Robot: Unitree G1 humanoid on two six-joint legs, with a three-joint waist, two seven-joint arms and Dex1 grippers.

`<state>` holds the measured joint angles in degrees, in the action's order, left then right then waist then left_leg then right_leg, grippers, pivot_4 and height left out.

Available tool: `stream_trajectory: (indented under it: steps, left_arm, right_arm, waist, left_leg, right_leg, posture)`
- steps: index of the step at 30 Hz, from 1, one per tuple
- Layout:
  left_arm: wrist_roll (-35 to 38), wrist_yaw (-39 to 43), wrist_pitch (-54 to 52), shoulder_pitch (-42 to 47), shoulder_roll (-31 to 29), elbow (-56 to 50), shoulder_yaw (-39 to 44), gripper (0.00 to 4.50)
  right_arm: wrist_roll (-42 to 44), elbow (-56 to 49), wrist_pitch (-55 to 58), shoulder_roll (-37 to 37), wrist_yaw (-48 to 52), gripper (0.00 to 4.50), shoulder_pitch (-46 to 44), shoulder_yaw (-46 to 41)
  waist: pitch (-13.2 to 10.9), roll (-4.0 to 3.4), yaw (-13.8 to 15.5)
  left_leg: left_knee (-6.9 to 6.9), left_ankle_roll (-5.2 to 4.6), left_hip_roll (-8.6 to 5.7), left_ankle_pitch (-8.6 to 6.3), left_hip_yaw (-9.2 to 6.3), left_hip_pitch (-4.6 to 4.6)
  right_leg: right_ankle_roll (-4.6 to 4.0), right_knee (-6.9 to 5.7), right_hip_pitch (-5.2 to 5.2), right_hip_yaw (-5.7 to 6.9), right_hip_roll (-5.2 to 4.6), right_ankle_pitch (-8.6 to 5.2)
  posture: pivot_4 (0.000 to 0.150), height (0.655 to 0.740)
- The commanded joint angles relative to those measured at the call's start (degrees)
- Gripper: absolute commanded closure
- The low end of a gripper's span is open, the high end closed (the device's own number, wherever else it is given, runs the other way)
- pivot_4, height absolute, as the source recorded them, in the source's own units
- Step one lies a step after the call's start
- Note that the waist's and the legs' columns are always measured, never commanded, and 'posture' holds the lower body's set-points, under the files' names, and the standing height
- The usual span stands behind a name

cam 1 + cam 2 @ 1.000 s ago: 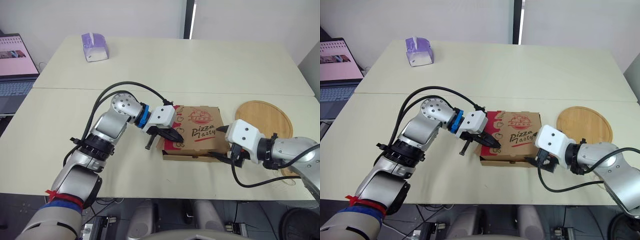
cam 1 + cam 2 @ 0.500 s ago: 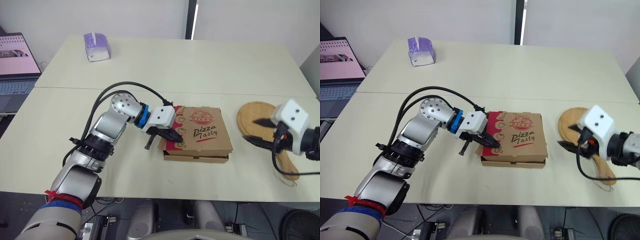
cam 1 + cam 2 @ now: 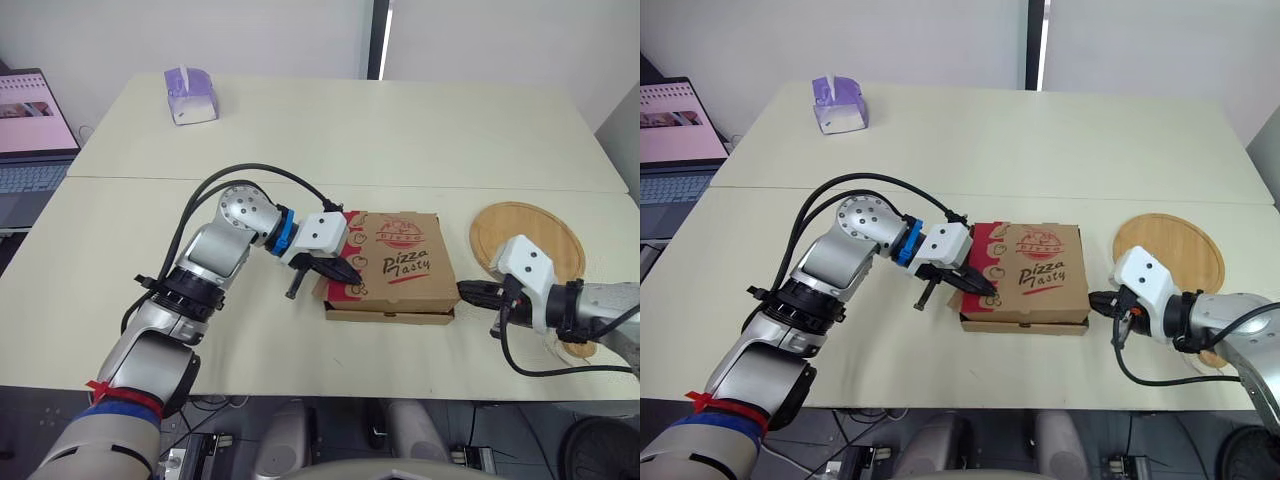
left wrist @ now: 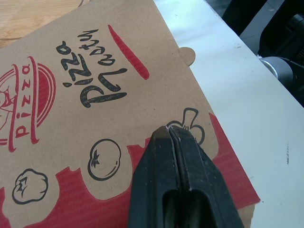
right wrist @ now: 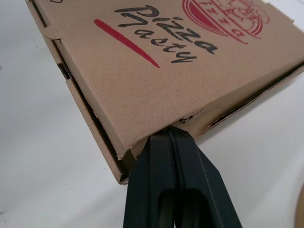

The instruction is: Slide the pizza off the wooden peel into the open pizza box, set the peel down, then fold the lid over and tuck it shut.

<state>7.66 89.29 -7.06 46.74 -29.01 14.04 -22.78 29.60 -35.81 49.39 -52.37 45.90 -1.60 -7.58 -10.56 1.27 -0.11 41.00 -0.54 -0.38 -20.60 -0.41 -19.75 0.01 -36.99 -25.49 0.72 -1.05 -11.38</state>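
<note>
Step in hand: the last one, tucking the lid shut. The brown printed cardboard pizza box (image 3: 395,265) sits mid pale worktop (image 3: 300,130) w/ lid down. The round wooden peel (image 3: 530,235) lies flat just beside it, on the right.

Pressing the lid's left part is the left tool (image 3: 348,271), fingers closed, empty. At the box's near-right corner the right tool (image 3: 466,289) is also closed and empty, its tip under the lid edge, where a gap shows.

Next, prob.: nudge that corner flap in gently, since cardboard tears.

The pizza box (image 3: 400,262) lid reads "Pizza Tasty", with a red "PIZZA" emblem.
</note>
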Motion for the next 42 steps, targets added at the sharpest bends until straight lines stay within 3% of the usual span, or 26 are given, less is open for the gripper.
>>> stream_trajectory:
  steps: [1,8,14,21,27,31,42]
  left_arm:
    - [-0.32,0.06,0.36,0.62,-0.11,-0.09,0.05,4.5]
    - [-0.33,0.36,0.49,0.36,-0.23,-0.28,-0.03,4.5]
    - [-0.3,0.37,0.57,0.24,-0.06,-0.3,-0.12,4.5]
    - [0.76,0.06,0.42,1.73,-0.87,0.08,2.11,4.5]
    - [2.05,2.2,0.97,3.61,-7.51,0.27,6.2,4.5]
    - [0.05,3.21,6.69,1.39,-12.22,0.76,5.14,4.5]
    - [-2.85,-1.59,8.07,-5.44,-8.52,-3.05,2.59,4.5]
  right_arm:
    - [1.3,-2.22,0.45,1.46,-0.92,4.47,0.55,1.55]
    - [-1.9,-0.63,-3.83,-3.08,1.48,4.47,4.81,-3.18]
    - [3.43,-2.3,-3.04,-4.47,4.78,4.47,3.58,-8.96]
    - [1.19,-4.58,-4.4,-1.88,2.05,4.47,0.9,1.35]
    - [-0.67,-3.78,-6.11,-1.9,2.3,4.47,0.19,3.95]
    - [-0.94,-3.16,-6.34,-1.81,2.53,4.47,-0.77,4.15]
    - [-0.48,-3.54,-4.67,-1.84,2.52,4.47,-3.31,4.78]
  waist:
    - [0.0,0.0,-0.01]
    - [0.0,0.0,0.09]
    - [0.0,0.0,0.13]
    - [0.0,-0.01,0.09]
    - [0.0,0.0,0.01]
    - [0.0,-0.01,0.06]
    - [0.0,0.0,0.29]
  left_leg:
    - [0.0,0.0,0.0,0.0,0.0,0.0]
    - [0.01,0.0,-0.06,0.0,0.02,0.0]
    - [0.03,-0.01,-0.04,0.0,-0.01,-0.01]
    - [0.03,0.0,-0.02,0.0,-0.06,-0.01]
    - [0.03,0.0,-0.02,0.0,-0.04,0.0]
    - [0.03,0.0,-0.02,0.0,-0.1,0.02]
    - [0.04,0.0,-0.06,0.0,-0.18,-0.03]
  right_leg:
    - [0.0,0.0,0.0,0.0,0.0,0.0]
    - [0.17,0.0,-0.01,0.0,0.0,-0.1]
    - [0.19,0.03,0.0,0.01,0.0,-0.08]
    - [0.22,0.0,0.0,0.04,0.01,-0.1]
    - [0.03,0.03,-0.08,0.03,-0.01,0.02]
    - [0.02,0.03,-0.08,0.09,0.0,0.01]
    - [0.01,0.06,-0.07,0.14,-0.04,0.02]
  posture:
    - [0.15,0.7192]
    - [0.15,0.7192]
    - [0.15,0.7192]
    - [0.15,0.7192]
    - [0.15,0.7192]
    - [0.15,0.7192]
    - [0.15,0.7192]
